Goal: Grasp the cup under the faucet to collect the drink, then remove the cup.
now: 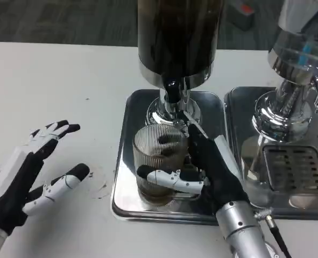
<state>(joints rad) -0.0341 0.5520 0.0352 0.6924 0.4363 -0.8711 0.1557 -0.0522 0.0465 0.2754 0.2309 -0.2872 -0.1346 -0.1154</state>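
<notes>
A clear ribbed glass cup (160, 156) stands on the steel drip tray (129, 188) directly below the black faucet (171, 91) of the dark drink dispenser (175, 37). A little dark liquid lies at the cup's bottom. My right hand (204, 172) grips the cup from its right side, with the thumb across the front and the fingers behind. My left hand (32, 172) hovers over the white table to the left of the tray, fingers spread and holding nothing.
A second dispenser (296, 70) with a chrome base stands on its own tray (288, 183) with a slotted grate to the right. The white table (56, 91) stretches left and behind. A small wet smear (99, 188) lies beside the tray.
</notes>
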